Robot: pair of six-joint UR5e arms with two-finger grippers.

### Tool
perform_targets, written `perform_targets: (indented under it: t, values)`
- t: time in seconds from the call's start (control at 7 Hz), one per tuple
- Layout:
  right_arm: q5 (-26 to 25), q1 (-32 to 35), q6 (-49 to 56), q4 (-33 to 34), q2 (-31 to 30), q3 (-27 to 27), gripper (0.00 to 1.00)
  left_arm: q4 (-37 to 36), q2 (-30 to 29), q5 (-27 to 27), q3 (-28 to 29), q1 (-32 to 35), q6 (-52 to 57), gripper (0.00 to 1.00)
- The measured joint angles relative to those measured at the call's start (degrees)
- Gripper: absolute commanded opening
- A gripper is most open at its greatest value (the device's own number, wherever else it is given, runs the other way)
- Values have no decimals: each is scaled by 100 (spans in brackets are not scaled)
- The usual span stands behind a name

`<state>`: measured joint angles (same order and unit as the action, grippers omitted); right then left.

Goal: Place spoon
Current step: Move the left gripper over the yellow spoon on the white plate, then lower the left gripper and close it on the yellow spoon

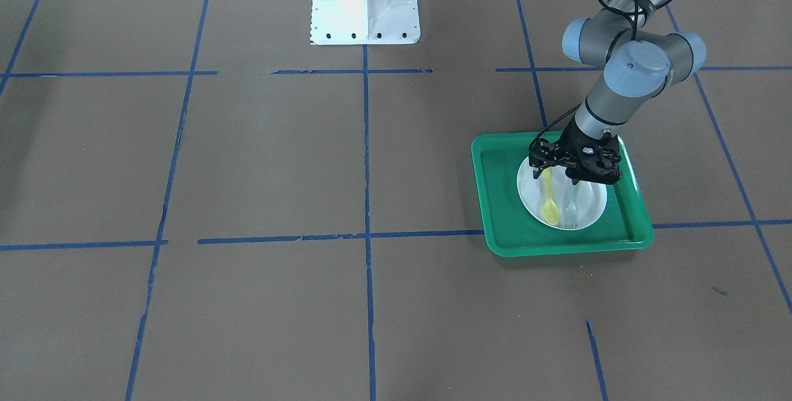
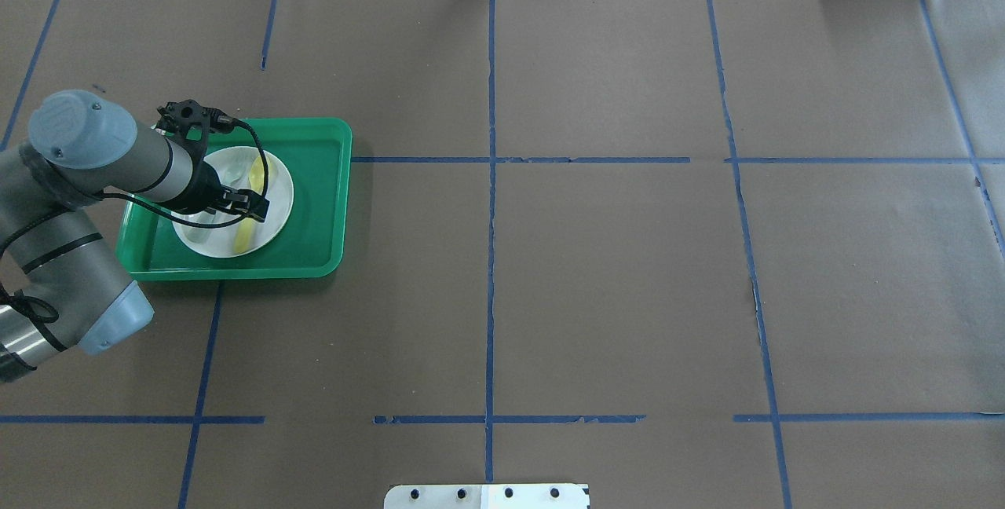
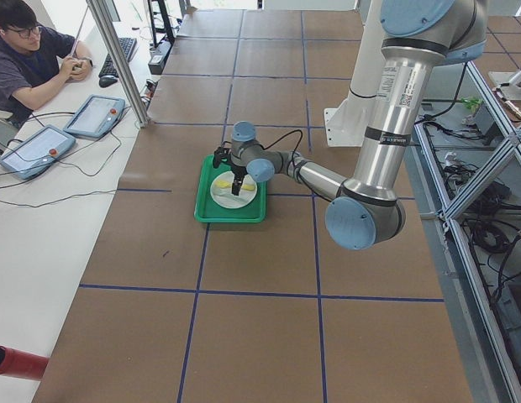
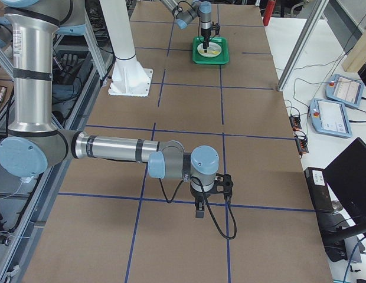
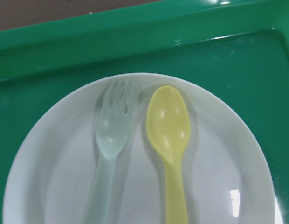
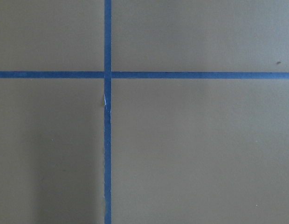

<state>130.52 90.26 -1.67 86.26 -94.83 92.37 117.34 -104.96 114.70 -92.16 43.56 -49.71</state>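
The yellow spoon [image 1: 549, 203] lies flat on the white plate [image 1: 591, 203] in the green tray [image 1: 501, 203], bowl toward the operators' side. A pale grey-green fork [image 1: 570, 212] lies beside it. The left wrist view shows the spoon [image 5: 168, 126] and fork [image 5: 112, 135] side by side, apart, on the plate [image 5: 219, 154]. My left gripper [image 1: 574, 177] hangs low over the handle ends, its jaws apart and holding nothing. From overhead it [image 2: 228, 206] covers the middle of the spoon [image 2: 254, 173]. My right gripper [image 4: 200, 211] shows only in the exterior right view; I cannot tell its state.
The tray [image 2: 314, 203] sits on the robot's left side of the brown table, which is marked with blue tape lines. The white base plate [image 1: 365, 2] stands at the robot's edge. An operator [image 3: 25, 59] sits beyond the table's far edge. The right wrist view shows only table and tape.
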Motion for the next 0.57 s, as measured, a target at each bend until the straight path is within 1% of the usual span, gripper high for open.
perform_targets:
  t: [0.57]
  values:
    - [0,0,0,3,2,0,100,-11,-109,-8,65,-5,-33,49]
